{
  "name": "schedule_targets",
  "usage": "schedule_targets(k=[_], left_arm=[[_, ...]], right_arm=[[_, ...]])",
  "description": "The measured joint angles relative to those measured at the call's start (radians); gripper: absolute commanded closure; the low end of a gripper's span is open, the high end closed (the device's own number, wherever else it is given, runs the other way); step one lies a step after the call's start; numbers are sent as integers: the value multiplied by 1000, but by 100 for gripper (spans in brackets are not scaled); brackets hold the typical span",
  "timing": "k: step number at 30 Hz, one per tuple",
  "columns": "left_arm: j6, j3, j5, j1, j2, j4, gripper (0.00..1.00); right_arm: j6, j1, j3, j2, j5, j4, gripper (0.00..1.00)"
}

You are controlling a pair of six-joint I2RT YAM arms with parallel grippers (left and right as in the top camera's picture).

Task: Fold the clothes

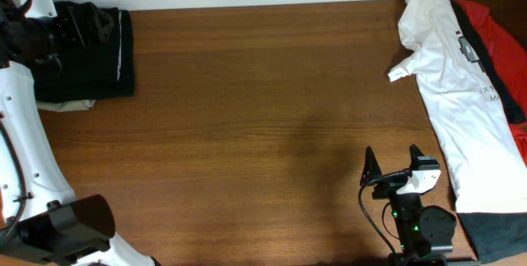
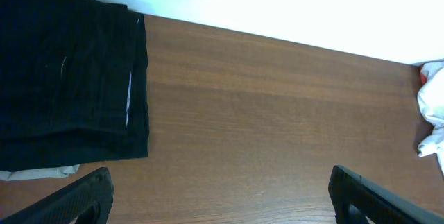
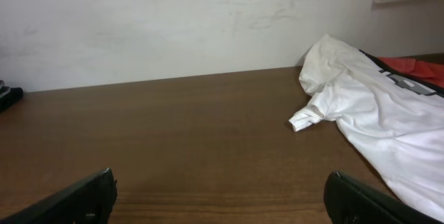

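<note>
The black garment (image 1: pixel 82 60) lies folded at the table's back left corner and fills the left of the left wrist view (image 2: pixel 66 78). A white printed T-shirt (image 1: pixel 457 77) lies crumpled along the right edge, over a red garment (image 1: pixel 498 31). Both show in the right wrist view, the T-shirt (image 3: pixel 374 106) in front of the red garment (image 3: pixel 416 68). My left gripper (image 2: pixel 222 196) is open and empty, raised above the black garment (image 1: pixel 82 23). My right gripper (image 1: pixel 394 161) is open and empty near the front edge, left of the T-shirt, over bare wood (image 3: pixel 222 203).
A pale khaki fabric edge (image 1: pixel 74 105) sticks out under the black garment, also in the left wrist view (image 2: pixel 38 173). A dark grey-teal cloth (image 1: pixel 498 233) lies at the front right corner. The wooden table (image 1: pixel 263 109) ends at a white wall (image 3: pixel 173 23).
</note>
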Motion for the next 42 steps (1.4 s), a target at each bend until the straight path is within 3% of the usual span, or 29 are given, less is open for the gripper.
schedule_targets(k=[9,15,16,21,23,26,29,33,42], left_arm=[[0,-46,0,-82,-51,4,1],[0,-750,-5,-449,-547,11,1],[0,-865,-23,-468,-635,93,1],[0,-1561,-96,-467,-1237,883,1],[0,-1800,-119,-468,-1439,1117,1],[-37,-2064,-205,-425,-1704,1247,1],[-137,-2178,-297,-364,-1798,1247,1],[-162,-2198,-410,-320,-1859,1163,1],[-157,-2201,-431,-272,-1859,1136,1]], right_arm=[[0,0,0,0,0,0,1],[-4,0,-2,-4,-1,3,1],[-6,0,-2,-2,0,2,1],[-10,0,-1,-3,-2,3,1],[-10,0,-2,-4,-3,3,1],[-10,0,-2,-3,-2,3,1],[-10,0,-2,-3,-3,3,1],[-10,0,-2,-4,-3,3,1],[-10,0,-2,-4,-3,3,1]])
